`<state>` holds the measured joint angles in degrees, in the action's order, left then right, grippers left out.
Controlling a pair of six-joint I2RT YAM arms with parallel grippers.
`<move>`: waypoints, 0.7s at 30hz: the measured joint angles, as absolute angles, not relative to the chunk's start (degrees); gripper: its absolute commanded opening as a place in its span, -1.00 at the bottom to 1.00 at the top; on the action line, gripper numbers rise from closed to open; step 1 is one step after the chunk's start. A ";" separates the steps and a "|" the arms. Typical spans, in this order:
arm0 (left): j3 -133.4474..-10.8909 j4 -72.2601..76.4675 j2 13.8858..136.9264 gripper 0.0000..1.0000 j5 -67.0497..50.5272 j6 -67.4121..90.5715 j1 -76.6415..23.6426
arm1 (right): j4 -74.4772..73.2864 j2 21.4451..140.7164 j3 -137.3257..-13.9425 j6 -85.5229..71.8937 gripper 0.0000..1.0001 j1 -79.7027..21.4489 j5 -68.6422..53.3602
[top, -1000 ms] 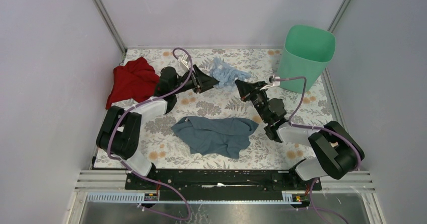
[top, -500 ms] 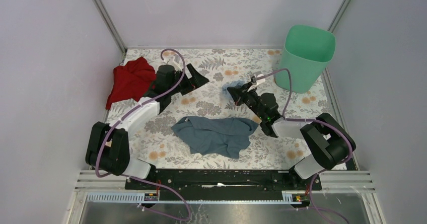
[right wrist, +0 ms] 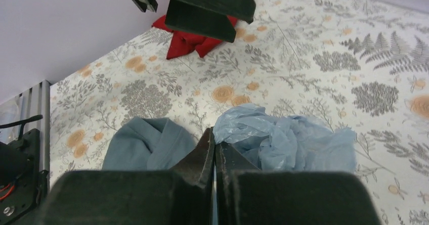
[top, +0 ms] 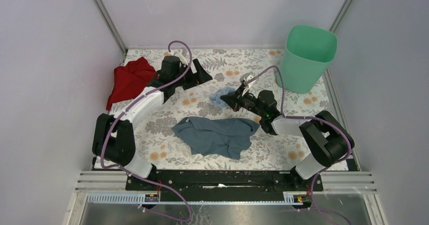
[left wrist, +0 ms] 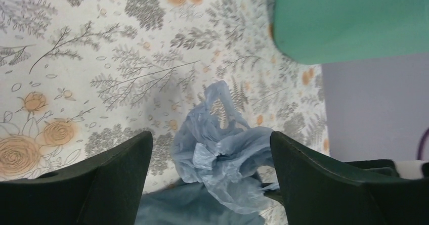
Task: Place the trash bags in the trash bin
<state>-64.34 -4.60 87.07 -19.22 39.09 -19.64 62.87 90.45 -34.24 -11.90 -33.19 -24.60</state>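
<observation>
The crumpled pale-blue trash bag [top: 218, 94] hangs from my right gripper over the flowered table near the middle, just above the grey-blue cloth. My right gripper [top: 224, 97] is shut, and its tips pinch the bag's near edge [right wrist: 283, 139]. In the right wrist view the right gripper [right wrist: 213, 134] shows no gap between its fingers. My left gripper [top: 205, 73] hovers open to the bag's upper left. In its wrist view the left gripper [left wrist: 211, 133] frames the bag [left wrist: 227, 154] without touching it. The mint-green trash bin [top: 307, 58] stands upright at the far right corner [left wrist: 349, 23].
A grey-blue cloth [top: 217, 136] lies spread at the table's middle front, right next to the bag [right wrist: 146, 144]. A red cloth [top: 131, 81] is bunched at the far left by the wall. Grey walls close in the table on three sides.
The left gripper opened, let go of the bag and drew back to the left. The right gripper moved left and toward the front, pulling the bag with it toward the grey-blue cloth.
</observation>
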 measured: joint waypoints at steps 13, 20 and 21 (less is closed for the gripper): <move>-64.38 -4.40 98.00 0.63 -18.17 37.39 -25.08 | 64.27 95.81 -26.11 -37.71 -1.00 -28.10 -21.37; -64.36 -3.40 99.48 0.58 -16.58 36.86 -28.60 | 36.03 84.75 -26.06 -45.89 -1.00 -28.10 -8.99; -64.36 -2.96 99.50 0.55 -16.32 36.91 -28.75 | 34.24 83.59 -25.96 -46.28 -1.00 -28.05 -7.84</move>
